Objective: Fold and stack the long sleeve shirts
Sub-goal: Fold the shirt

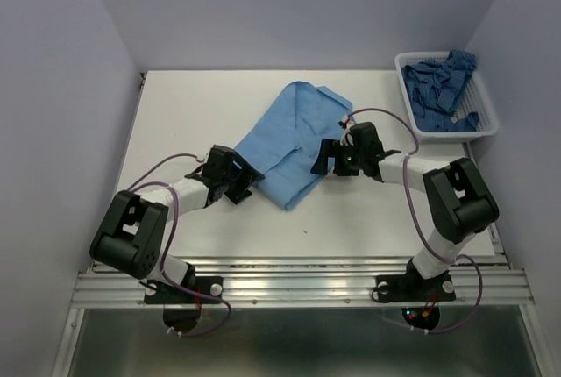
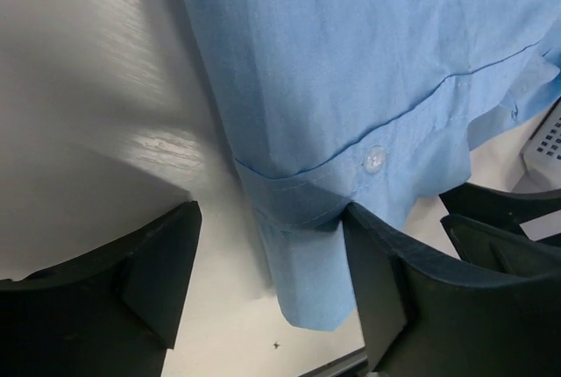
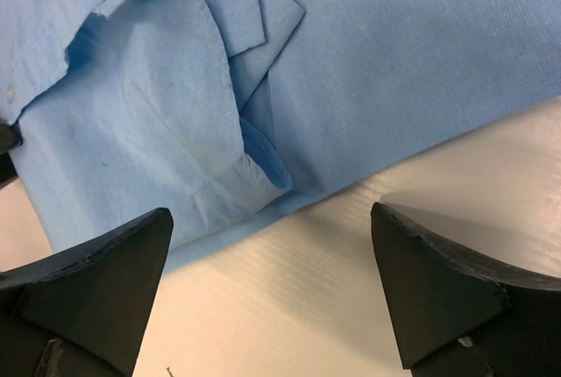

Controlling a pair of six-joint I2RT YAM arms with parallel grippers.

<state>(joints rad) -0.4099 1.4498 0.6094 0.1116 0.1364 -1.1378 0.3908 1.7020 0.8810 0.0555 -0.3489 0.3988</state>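
- Top external: light blue shirt [image 1: 294, 140] lies flat mid-bench [image 1: 184, 105], long axis diagonal, near-left to far-right.
- left fingers [image 1: 244, 188] sit at its near-left end and right fingers [image 1: 323, 163] at its right edge, so the arms flank it.
- Left wrist: fingers spread, gripping nothing. Buttoned cuff [image 2: 302, 210] lies between the tips, button [image 2: 374, 160] just ahead. Left is the nearer arm for a pinch.
- Right wrist: fingers spread, also empty. Shirt edge runs just ahead of the tips, with bench surface under them. A folded-in sleeve lies further in.
- dark patterned shirt [image 1: 443, 83] is bunched in the basket [image 1: 491, 123] at the far-right corner, well apart.
- No obstruction visible for either arm. My read: the next fold goes across the long axis, each arm taking its own edge.
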